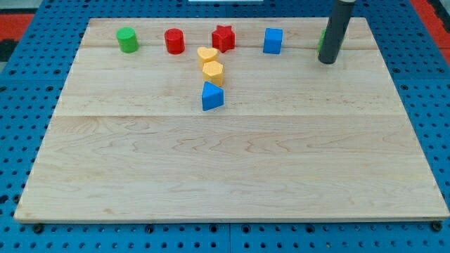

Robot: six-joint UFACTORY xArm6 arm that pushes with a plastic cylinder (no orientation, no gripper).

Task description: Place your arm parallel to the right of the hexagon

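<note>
My tip (327, 62) rests at the surface's (232, 169) one-o'clock corner, well apart at three o'clock of the yellow hexagon (213, 73), partly hiding a green block (322, 36); this rod tool has nothing to clamp.

I count seven blocks fully in sight on my wooden board (232, 169): one green cylinder (127, 40) and one red cylinder (174, 41), one red star (223, 38), two blue blocks, namely a cube (273, 41) and a triangular one (211, 96), and two yellow ones, a heart-like block (206, 55) and a hexagon (212, 72). An eighth piece, a sliver of green block (322, 36) whose shape I cannot make out, peeks from behind my one dark rod, which ends in my tip (327, 62) near the board's far right corner. By colour that comes to two green, two red, two blue and two yellow.
</note>
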